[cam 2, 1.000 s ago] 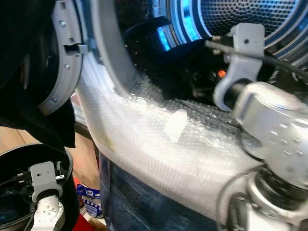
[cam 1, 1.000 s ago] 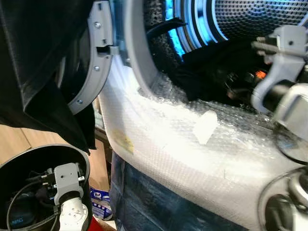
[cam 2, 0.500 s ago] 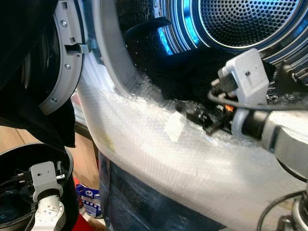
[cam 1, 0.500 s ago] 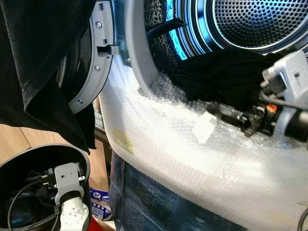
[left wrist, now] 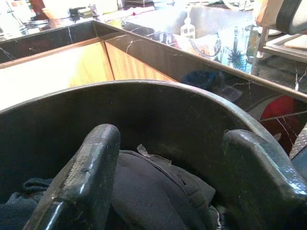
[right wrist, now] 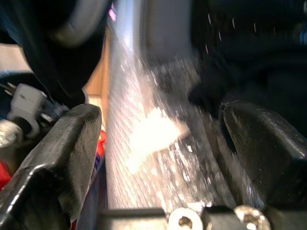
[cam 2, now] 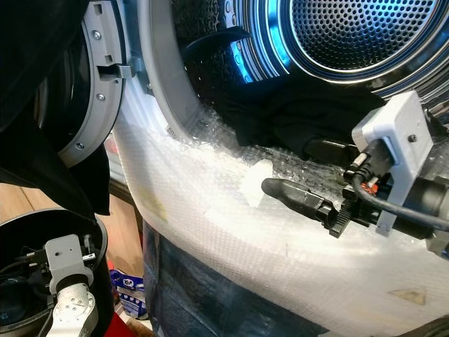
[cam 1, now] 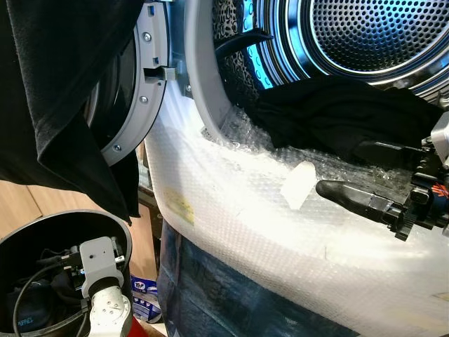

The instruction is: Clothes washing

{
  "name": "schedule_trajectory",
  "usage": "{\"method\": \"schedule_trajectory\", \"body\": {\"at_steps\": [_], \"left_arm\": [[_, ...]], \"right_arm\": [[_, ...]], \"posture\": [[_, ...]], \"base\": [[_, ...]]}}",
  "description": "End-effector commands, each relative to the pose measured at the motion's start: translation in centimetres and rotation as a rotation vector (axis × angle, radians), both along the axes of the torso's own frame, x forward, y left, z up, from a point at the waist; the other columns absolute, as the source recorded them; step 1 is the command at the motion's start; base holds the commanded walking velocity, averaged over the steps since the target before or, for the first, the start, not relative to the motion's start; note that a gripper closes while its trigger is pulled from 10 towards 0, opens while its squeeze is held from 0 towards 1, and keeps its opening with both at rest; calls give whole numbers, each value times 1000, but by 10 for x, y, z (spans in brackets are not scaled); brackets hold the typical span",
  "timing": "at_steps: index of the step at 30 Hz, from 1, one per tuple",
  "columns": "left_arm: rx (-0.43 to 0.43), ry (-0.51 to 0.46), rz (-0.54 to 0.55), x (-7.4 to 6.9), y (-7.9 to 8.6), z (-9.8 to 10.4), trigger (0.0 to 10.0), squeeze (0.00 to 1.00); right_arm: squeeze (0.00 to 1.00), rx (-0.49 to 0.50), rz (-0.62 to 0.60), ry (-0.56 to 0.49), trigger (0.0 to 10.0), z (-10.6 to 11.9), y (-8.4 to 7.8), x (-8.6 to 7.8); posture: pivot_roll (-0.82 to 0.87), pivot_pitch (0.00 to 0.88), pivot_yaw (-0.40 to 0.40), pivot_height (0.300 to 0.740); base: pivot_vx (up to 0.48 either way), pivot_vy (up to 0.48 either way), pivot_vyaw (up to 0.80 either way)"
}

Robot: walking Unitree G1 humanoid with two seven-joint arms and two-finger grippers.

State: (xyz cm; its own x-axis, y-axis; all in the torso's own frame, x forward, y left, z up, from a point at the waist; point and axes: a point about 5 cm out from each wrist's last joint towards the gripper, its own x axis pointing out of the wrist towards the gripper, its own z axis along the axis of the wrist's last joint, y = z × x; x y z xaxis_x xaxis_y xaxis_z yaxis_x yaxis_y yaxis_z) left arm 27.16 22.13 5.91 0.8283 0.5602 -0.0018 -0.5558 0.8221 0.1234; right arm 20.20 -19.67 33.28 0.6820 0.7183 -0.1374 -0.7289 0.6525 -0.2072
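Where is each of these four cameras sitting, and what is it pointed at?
Left eye and right eye views: on the head, looking down at the washer drum with dark clothes; right gripper open over bubble wrap.
Left wrist view: looks past the open left gripper into the black bin.
Right wrist view: faces the bubble wrap.
Shared: bin, bubble wrap.

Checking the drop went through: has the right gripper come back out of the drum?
Yes. The right gripper, open and empty, has withdrawn from the drum to over the bubble wrap; the black garment lies inside.
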Motion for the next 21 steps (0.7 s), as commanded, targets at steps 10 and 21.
{"method": "schedule_trajectory", "body": {"at_steps": [10,21], "left_arm": [[-8,9,-5,2,-3,-2,10000,0],[-3,4,8,-2,0,-2,10000,0]], "right_arm": [[0,15,53,-90,10000,4,14,3],[0,353,420,-215,10000,7,63,6]], "posture": [[-227,0,-123,740],[-181,0,-128,740]], "base": [[0,0,0],[0,0,0]]}}
